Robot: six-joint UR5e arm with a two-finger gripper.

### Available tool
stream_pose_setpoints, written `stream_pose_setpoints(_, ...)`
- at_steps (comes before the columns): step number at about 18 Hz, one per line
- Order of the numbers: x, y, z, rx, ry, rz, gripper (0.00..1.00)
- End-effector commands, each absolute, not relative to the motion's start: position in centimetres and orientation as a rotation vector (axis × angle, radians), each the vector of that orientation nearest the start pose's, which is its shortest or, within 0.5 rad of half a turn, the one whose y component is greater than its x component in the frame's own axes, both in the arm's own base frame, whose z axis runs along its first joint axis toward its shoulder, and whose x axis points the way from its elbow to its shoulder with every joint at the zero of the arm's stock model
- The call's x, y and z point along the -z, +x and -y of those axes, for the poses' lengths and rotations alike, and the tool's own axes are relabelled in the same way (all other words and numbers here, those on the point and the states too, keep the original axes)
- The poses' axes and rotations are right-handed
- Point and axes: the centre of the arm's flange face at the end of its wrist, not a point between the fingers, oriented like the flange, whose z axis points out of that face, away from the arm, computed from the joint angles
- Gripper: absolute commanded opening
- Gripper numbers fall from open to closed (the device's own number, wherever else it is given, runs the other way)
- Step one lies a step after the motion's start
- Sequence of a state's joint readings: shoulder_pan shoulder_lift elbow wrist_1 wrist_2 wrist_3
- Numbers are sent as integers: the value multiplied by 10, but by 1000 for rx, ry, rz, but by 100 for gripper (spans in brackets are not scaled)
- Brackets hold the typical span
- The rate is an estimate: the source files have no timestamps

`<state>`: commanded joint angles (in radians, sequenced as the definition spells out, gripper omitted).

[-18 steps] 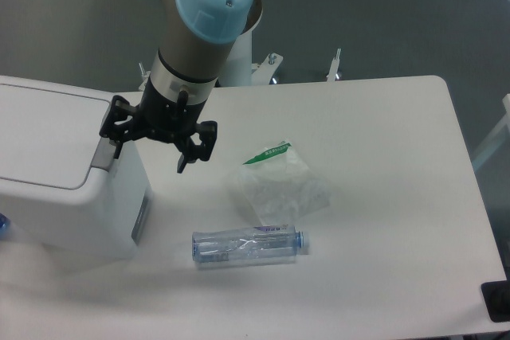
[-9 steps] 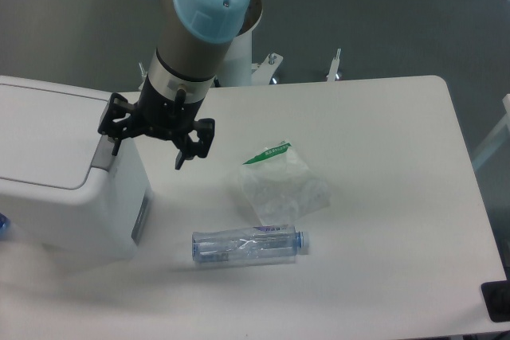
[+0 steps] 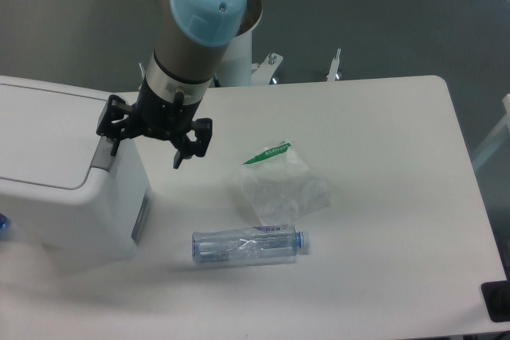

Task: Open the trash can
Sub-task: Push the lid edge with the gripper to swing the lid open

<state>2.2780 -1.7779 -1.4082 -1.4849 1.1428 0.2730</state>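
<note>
The trash can [image 3: 60, 173] is a large white boxy bin at the left of the table, its flat lid [image 3: 44, 137] down and a grey push-tab [image 3: 101, 155] at its right edge. My gripper [image 3: 147, 146] hangs open beside the bin's right top corner. Its left finger [image 3: 110, 130] is just above the push-tab and its right finger [image 3: 190, 147] is over the table. Nothing is held between them.
A crumpled clear plastic bag [image 3: 280, 183] with a green strip lies mid-table. A clear plastic bottle [image 3: 247, 244] lies on its side in front of it. The white table [image 3: 382, 197] ends at the right near a grey floor.
The gripper has crept slightly left, bringing its left finger closer over the push-tab. The lid, bag and bottle have not moved.
</note>
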Motion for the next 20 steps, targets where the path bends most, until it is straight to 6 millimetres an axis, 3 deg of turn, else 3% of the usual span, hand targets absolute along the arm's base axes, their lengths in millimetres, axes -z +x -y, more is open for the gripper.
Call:
stream_pose_setpoints(11, -471, -244, -557, 524, -2801, 602, 100)
stream_pose_setpoints(18, -495, -250, -555, 484, -2764, 590, 100)
stream_pose_setpoints(20, -499, -263, -551, 468, -2751, 611, 100)
